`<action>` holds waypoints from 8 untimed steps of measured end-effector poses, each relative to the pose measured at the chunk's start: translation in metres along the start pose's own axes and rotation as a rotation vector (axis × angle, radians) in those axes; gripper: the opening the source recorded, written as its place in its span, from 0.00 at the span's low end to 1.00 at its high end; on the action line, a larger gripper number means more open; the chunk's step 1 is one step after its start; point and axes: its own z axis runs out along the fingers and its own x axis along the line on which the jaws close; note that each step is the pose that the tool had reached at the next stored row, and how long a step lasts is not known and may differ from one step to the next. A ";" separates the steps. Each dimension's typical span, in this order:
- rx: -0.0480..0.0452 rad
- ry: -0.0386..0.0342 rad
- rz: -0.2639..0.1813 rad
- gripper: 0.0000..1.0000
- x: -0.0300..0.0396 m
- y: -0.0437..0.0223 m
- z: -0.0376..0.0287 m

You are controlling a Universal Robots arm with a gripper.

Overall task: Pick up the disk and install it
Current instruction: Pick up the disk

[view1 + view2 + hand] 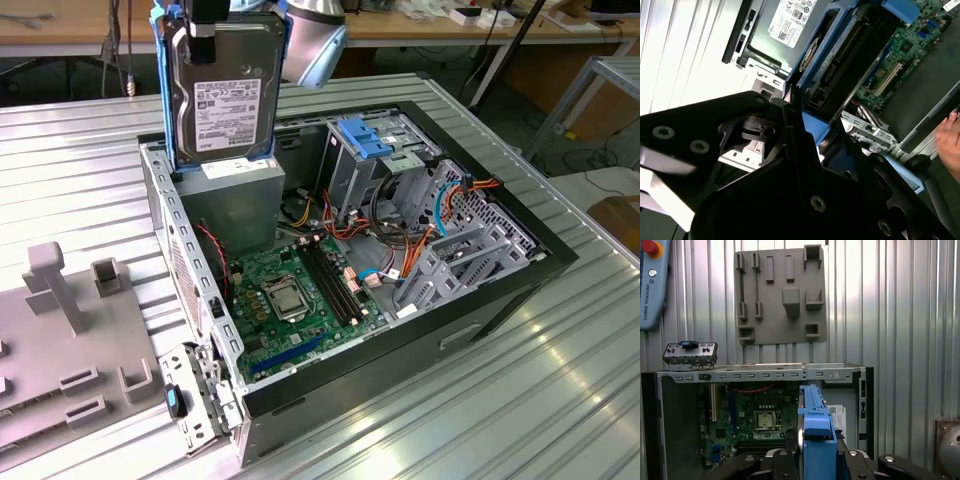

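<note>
One broad ribbed metal table [520, 400] carries the computer case and the board beside it. The big black computer case [350, 385], lying open on its side, is the thing to steer by. Beside the case, on the exterior view's left, lies a flat grey plastic fixture board [60, 380] with raised blocks. Inside the case sit a green motherboard [300, 300], a grey white-labelled power supply box [240, 205] and a silver drive cage with blue latches [375, 150]. Orange and red cables [395, 240] are strung among them.

Over the case's power-supply corner hangs the flat dark disk in its bright blue plastic rails [228, 90], upright, label face outward. The black gripper [816, 458] is clenched on it, with one finger on either side of the blue rail in the first wrist view.

To my eye this is the carrying stage. Doing it well means keeping the disk upright and square and the clamp firm on the rails. Its lower edge should stay clear of the case wall and the loose cables.

The disk's upper edge is just inside the exterior view's top. Whether its lower edge touches the power supply box or hangs just above it, I cannot tell. The drive cage's slots are hard to make out. A person's hand [951, 137] is partly cut off beyond the case in the second wrist view.
</note>
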 end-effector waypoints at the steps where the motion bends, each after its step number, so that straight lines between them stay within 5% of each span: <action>1: 0.0005 0.0033 0.000 0.37 -0.0002 -0.0104 0.0020; 4: 0.0008 0.0042 0.000 0.37 -0.0005 -0.0280 0.0054; 8: 0.0009 0.0042 0.000 0.37 0.0025 -0.0364 0.0080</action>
